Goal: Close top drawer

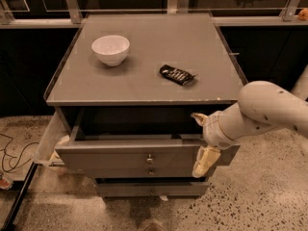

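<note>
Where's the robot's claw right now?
In the camera view, the gripper straddles the front panel of the top drawer at its right end, below the cabinet top.

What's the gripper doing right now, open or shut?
Gripper: open, at the right end of the top drawer, one finger behind its front panel and one in front.

High frontal view; gripper fingers [205,160] lower right.
</note>
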Controlling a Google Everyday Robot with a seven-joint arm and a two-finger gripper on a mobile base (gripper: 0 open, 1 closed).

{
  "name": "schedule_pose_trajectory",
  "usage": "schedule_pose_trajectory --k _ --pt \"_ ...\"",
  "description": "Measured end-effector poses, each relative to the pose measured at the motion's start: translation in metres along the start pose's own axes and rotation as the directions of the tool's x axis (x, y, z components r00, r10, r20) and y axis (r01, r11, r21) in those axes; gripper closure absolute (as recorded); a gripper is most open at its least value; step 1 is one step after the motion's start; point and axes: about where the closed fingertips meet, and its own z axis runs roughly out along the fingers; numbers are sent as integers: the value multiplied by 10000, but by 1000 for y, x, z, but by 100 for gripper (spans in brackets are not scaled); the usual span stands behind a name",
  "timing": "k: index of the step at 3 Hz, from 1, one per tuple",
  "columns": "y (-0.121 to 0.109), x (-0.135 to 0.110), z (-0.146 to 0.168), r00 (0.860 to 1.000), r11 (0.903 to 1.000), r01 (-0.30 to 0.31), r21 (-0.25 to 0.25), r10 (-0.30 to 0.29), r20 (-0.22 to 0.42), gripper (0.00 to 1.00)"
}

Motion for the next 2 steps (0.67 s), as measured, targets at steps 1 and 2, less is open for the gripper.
schedule_pose_trajectory --k 1,2 --pt "15 1 -18 9992 10000 73 -38 -71 404 17" --pt "41 14 -24 9982 9995 37 -328 -18 597 40"
